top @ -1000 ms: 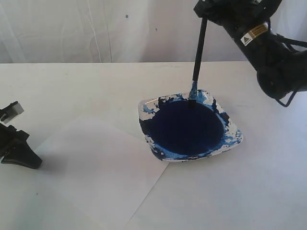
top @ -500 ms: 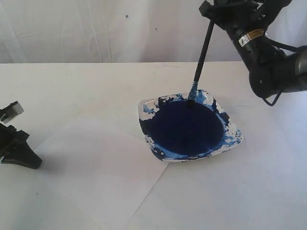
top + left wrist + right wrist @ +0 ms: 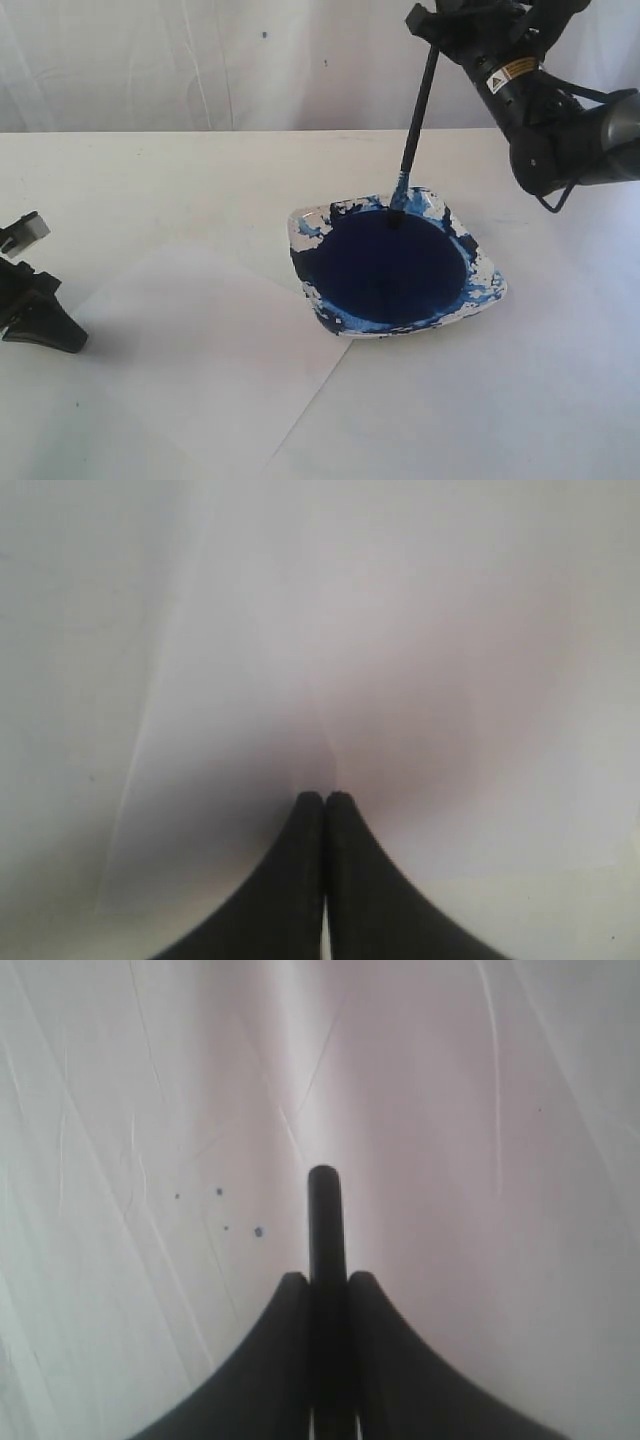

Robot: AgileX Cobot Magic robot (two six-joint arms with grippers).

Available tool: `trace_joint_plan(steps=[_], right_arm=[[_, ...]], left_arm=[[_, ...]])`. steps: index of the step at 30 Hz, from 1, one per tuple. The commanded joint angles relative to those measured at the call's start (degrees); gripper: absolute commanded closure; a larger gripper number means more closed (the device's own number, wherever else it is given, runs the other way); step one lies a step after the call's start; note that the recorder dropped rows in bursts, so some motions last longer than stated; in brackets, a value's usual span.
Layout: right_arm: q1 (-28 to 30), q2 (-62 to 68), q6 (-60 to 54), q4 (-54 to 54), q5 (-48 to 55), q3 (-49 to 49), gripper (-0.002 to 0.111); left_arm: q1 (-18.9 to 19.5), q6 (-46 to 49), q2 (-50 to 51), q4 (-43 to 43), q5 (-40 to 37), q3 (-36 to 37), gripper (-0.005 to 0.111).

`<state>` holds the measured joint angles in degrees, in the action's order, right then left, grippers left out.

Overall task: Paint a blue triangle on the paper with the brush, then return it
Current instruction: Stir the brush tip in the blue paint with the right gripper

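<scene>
The brush stands nearly upright, its blue tip touching the far rim of the paint dish, at the edge of the dark blue pool. My right gripper is shut on the top of the black handle; the handle end pokes out between its fingers. The paper lies left of the dish, one corner tucked under it, and no blue triangle shows on it. My left gripper rests shut at the paper's left edge, its fingers pressed together over the sheet with nothing between them.
The white table stretches right and in front of the dish. A white curtain hangs behind the table; in the right wrist view it fills the background and carries a few small blue specks.
The right arm has shifted slightly, tilting the brush handle a little. The bristle tip stays at the dish's far rim. The left gripper has not moved.
</scene>
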<state>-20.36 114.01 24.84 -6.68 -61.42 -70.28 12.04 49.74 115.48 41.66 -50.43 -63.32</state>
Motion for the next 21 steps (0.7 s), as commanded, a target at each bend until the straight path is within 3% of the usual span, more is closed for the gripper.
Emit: trace_joint_plan(steps=[1, 21], right_arm=[[-0.14, 0.37, -2.76, 2.73, 3.65, -1.21, 0.108], [-0.25, 0.37, -2.66, 2.02, 2.68, -1.21, 0.108]], left_arm=[[-0.02, 0.10, -0.19, -0.19, 0.12, 0.27, 0.107], [-0.02, 0.10, -0.19, -0.19, 0.12, 0.27, 0.107]])
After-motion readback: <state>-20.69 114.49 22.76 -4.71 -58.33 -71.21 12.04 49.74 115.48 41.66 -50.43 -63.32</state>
